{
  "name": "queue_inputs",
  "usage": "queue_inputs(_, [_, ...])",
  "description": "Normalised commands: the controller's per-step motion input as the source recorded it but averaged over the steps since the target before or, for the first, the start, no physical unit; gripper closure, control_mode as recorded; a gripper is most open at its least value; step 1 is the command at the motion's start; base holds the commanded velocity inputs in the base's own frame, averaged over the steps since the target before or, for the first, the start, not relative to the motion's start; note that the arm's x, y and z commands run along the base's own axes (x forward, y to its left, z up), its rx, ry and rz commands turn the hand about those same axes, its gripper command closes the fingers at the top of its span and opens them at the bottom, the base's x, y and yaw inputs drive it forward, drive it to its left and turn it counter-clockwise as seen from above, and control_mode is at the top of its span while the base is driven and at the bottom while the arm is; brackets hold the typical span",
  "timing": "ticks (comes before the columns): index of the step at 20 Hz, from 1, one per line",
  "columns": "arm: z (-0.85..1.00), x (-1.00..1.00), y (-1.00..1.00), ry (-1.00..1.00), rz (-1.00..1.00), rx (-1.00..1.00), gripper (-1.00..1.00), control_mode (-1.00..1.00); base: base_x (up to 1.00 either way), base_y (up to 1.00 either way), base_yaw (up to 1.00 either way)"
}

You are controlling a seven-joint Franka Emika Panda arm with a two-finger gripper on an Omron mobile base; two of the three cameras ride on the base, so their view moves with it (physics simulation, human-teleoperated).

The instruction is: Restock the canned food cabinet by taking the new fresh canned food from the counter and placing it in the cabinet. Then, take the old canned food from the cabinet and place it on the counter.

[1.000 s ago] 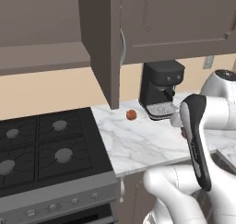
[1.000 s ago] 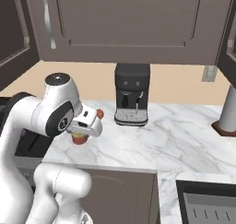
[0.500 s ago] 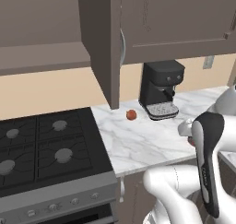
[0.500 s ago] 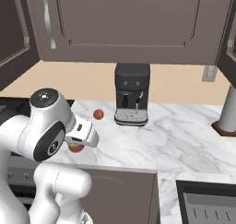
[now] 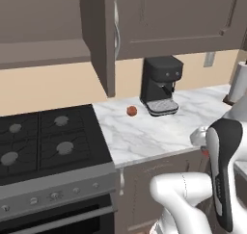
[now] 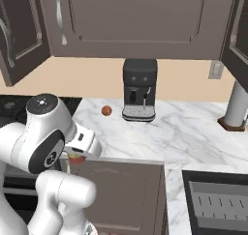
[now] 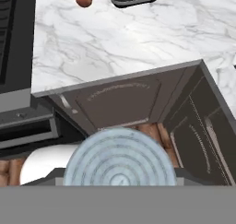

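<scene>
Gripper [image 6: 75,156] clamped on new canned food [image 7: 120,157], held low, near side of counter [image 7: 138,38] edge.

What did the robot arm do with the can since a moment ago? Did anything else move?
The arm swung down and back toward the robot, carrying the can from above the counter to below its front edge. The pincer kept its grip on the can. The red fruit, coffee machine and cabinet doors stayed put.
</scene>
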Motion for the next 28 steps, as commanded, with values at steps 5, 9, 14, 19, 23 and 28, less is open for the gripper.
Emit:
queue_inputs(5, [0.0, 0.0, 0.0, 0.0, 0.0, 0.0, 1.0, 1.0, -0.52, 0.27, 0.03])
queue_inputs(9, [0.0, 0.0, 0.0, 0.0, 0.0, 0.0, 1.0, 1.0, -0.37, 0.62, 0.09])
queue_inputs(14, [0.0, 0.0, 0.0, 0.0, 0.0, 0.0, 1.0, 1.0, -0.27, 0.83, 0.09])
queue_inputs(19, [0.0, 0.0, 0.0, 0.0, 0.0, 0.0, 1.0, 1.0, -0.16, 0.85, 0.08])
queue_inputs(23, [0.0, 0.0, 0.0, 0.0, 0.0, 0.0, 1.0, 1.0, 0.01, 0.76, 0.04])
queue_inputs(28, [0.0, 0.0, 0.0, 0.0, 0.0, 0.0, 1.0, 1.0, 0.25, 0.33, 0.04])
